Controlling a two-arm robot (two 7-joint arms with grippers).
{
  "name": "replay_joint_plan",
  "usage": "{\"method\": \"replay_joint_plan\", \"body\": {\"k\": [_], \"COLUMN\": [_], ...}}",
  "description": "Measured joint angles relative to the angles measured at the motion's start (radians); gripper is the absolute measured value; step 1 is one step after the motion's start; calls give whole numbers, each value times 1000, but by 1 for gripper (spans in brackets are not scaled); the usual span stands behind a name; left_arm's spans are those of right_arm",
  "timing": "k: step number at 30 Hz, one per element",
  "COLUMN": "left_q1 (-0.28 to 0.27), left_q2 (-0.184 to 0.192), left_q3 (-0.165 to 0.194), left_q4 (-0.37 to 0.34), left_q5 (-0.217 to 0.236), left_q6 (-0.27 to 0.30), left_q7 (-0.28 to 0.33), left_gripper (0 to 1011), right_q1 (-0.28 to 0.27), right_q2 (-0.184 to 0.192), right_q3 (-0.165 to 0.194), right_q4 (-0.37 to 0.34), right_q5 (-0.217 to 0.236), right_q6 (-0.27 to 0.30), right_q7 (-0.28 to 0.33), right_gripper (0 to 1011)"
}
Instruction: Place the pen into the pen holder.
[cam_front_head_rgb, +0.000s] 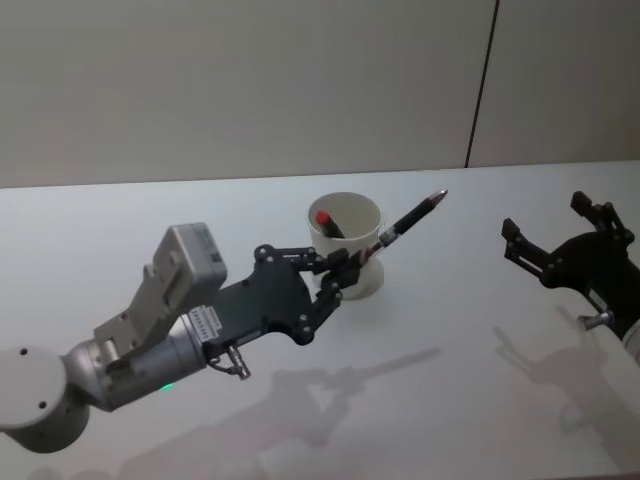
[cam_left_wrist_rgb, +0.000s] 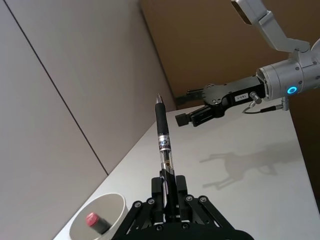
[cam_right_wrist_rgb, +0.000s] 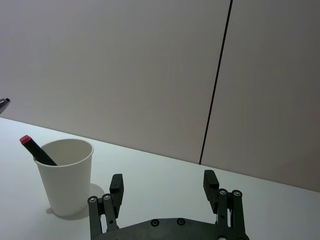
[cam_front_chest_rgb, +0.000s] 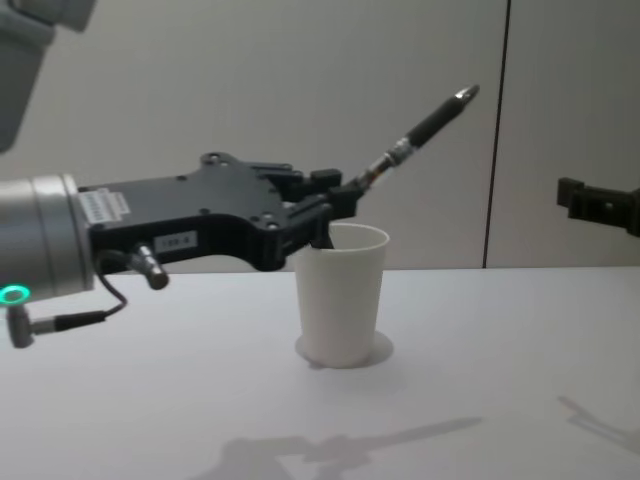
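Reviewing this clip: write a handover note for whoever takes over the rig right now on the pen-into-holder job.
The left gripper is shut on the black pen. It holds the pen tilted at the rim of the pen holder, tip pointing up and away.
The right gripper is open and idle above the table, off to the right.
The pen holder stands upright, with a red-capped pen leaning inside.
Done: the black pen is grasped and brought to the holder.
Left: tip it over the opening, lower it, release.

Bare lab-like test room, plain white table, blank grey panelled wall
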Motion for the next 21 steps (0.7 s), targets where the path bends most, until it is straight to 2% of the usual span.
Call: {"method": "replay_joint_plan", "body": {"k": [8, 21], "left_q1": [-23, -38], "left_q2": [-26, -48], "left_q3": [17, 37], "left_q4": [20, 27], "left_q5": [14, 17], "left_q6": [-6, -10], "left_q7": [-12, -20], "left_gripper": [174, 174], "right_q1": [0, 0], "right_q2": [0, 0], "right_q3": [0, 0], "right_q4": [0, 0], "right_q5": [0, 0], "right_q6": [0, 0], "right_q7": [0, 0], "right_gripper": [1002, 1002]}}
